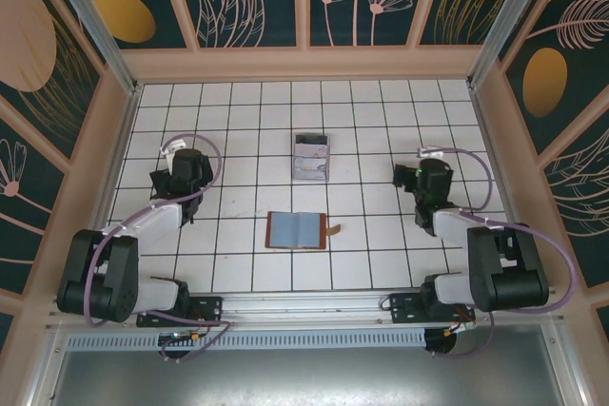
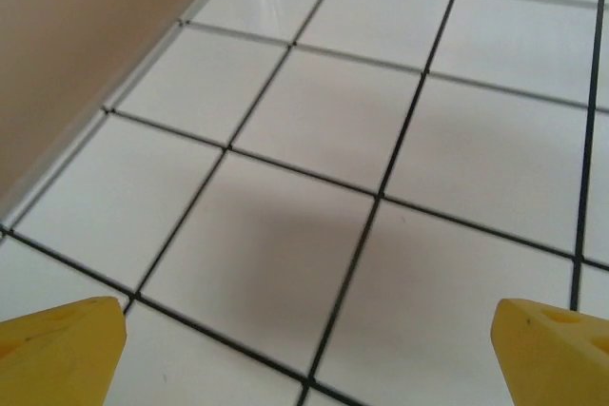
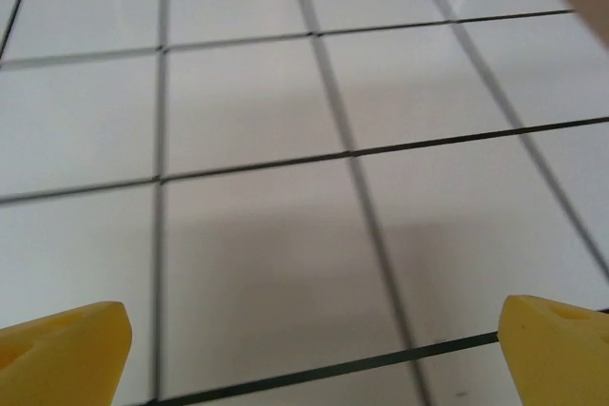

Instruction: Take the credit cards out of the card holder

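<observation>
As the glossy white tiled table (image 1: 238, 121) with its thin black grout lines is looked down upon, a small reddish-brown leather folding card holder (image 1: 295, 230) is seen lying opened flat. Its matte blue-grey lining is turned upward and is split by a centre fold into two panels. A short brown closing tab (image 1: 334, 229) is stuck out from the holder's right edge and is laid on the tile.

Just beyond the holder, on its far side and apart from it, a clear plastic rectangular tray (image 1: 312, 138) is set square to the grid. Thin greyish-lavender credit cards (image 1: 312, 166) with pale patches are seen lying inside it, though their number cannot be told. Whether anything is tucked into the holder's pockets cannot be told either.

Well to the left of the holder and a little farther back, the black, blocky left gripper (image 1: 178, 178) is held over bare tile, with a purple cable (image 1: 211, 154) looped beside it. Through its wrist camera, blunt yellow plastic fingertips (image 2: 57, 349) are shown spread wide apart, with nothing but tile and a soft shadow between them. A smooth beige wall (image 2: 86, 45) is caught on the side away from the holder.

Well to the right of the holder, the matching right gripper (image 1: 428, 178) is held likewise. Its yellow fingertips (image 3: 62, 349) are parted fully, and only shiny tile is seen between them.
</observation>
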